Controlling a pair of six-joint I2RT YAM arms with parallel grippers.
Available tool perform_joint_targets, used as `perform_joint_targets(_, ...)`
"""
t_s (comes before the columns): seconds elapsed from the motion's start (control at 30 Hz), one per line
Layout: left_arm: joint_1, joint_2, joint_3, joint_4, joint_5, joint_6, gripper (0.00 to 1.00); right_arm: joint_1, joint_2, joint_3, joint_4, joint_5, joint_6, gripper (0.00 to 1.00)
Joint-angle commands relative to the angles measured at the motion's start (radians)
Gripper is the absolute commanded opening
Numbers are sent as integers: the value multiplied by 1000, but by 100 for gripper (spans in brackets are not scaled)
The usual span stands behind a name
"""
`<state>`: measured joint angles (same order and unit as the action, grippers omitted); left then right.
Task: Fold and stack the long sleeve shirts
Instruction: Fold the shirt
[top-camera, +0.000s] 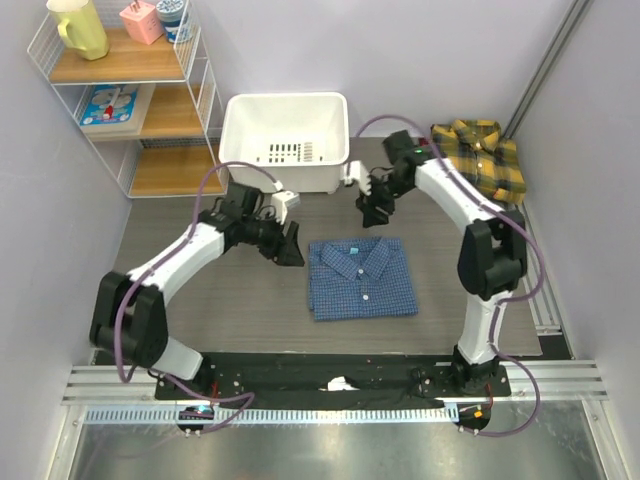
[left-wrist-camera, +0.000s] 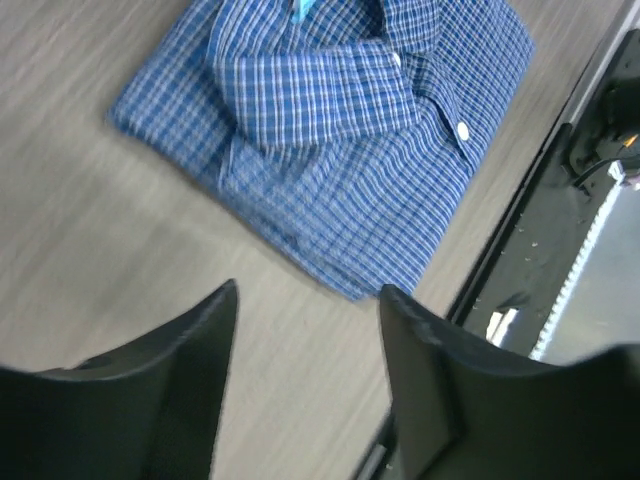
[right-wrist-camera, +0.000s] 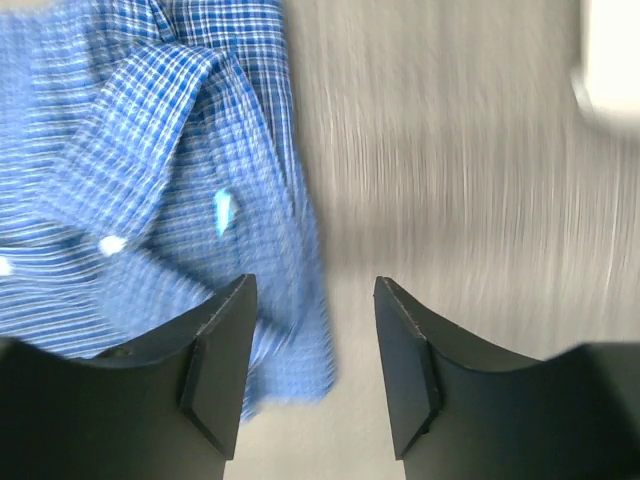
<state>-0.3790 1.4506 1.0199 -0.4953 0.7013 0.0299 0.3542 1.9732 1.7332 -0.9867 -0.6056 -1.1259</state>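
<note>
Parted jaws hover near the folded blue shirt (top-camera: 360, 278).

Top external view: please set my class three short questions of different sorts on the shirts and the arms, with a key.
1. True or false: the blue shirt lies folded on the table, between the two arms.
2. Where is the plaid shirt? A: in the white basket. B: at the table's far right corner. C: on top of the blue shirt.
3. Fill the gap: the left fingers and the right fingers are both ____ and hold nothing.

Key: 1 true; 2 B; 3 open.
</note>
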Motion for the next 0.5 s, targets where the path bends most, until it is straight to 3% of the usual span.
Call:
perform_joint_targets(0.0,-58,159,162,68,0,107,53,-136,-167,-143,-7,-174,326,53)
perform_joint_targets(0.17,-87,327,275,41,-37,100,52,-181,-249,-387,43,-163,449,50)
perform_joint_targets(0.4,-118,487,385,37,-89,94,56,-267,-165,-483,152,-146,537,49)
perform_joint_targets(0.47,-118,514,405,73,-127,73,46,-285,-130,-474,193,-117,552,48)
